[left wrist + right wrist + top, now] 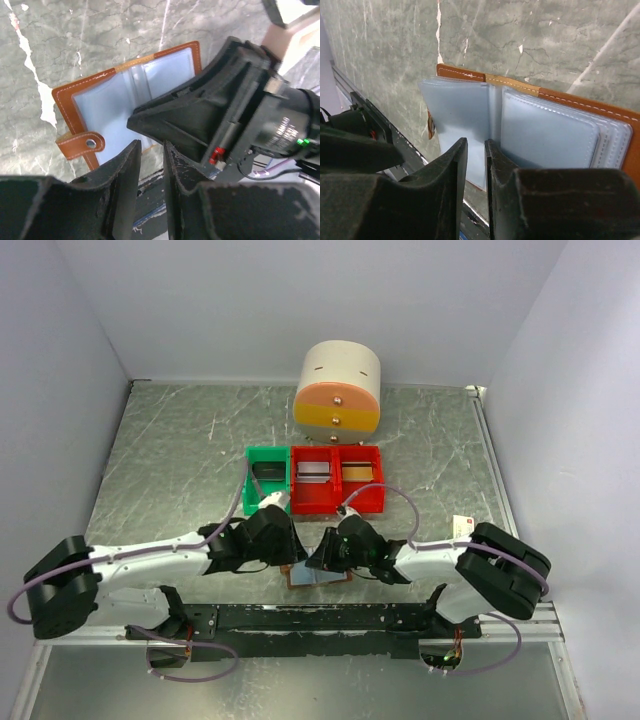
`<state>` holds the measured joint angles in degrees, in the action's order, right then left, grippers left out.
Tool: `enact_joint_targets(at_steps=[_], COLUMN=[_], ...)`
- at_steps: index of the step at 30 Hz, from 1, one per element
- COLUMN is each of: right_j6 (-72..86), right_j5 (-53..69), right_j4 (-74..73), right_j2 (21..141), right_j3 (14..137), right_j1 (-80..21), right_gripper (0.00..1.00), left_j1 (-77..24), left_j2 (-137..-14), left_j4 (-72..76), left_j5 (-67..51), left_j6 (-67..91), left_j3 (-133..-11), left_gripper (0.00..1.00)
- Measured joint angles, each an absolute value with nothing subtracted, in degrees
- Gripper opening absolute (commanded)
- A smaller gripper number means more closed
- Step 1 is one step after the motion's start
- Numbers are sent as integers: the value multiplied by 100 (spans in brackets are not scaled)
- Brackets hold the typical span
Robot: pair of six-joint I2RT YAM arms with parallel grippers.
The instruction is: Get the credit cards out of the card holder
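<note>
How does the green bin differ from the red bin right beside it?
The green bin stands at the row's left end; the red bin sits in the middle. The green bin holds something dark; the red bin holds something pale grey. Both are small, open-topped and rectangular.

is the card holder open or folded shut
Open: both pale blue inner panels of the card holder face up, and its snap strap lies unfastened at one side.

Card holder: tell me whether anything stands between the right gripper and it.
Nothing visible does. In the right wrist view the right gripper hangs directly over the open card holder, its fingertips at the blue-grey panels with nothing in between.
</note>
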<state>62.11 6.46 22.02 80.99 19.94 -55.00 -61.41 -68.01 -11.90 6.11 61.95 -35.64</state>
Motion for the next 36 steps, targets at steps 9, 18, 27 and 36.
enact_joint_targets(at_steps=[9, 18, 27, 36], right_j6=[6261, 6143, 5905, 5887], right_j5=[550, 530, -355, -338], right_j4=[2285, 1953, 45, -596], right_j2=[8012, 7448, 5555, 5732], right_j3=[1876, 1815, 2080, 1946], right_j1=[-5500, -5500, -5496, -5481], right_gripper=[22, 33, 47, 46], left_j1=[-6145, -6145, -6213, -6215], left_j2=[-7791, -8274, -7975, -7854], left_j4=[-1070, -1216, -1186, -1205], left_j5=[725, 932, 961, 961], left_j6=[6195, 6259, 6187, 6051], left_j3=[-3664, -3785, -3553, -3540], left_gripper=[34, 31, 33, 33])
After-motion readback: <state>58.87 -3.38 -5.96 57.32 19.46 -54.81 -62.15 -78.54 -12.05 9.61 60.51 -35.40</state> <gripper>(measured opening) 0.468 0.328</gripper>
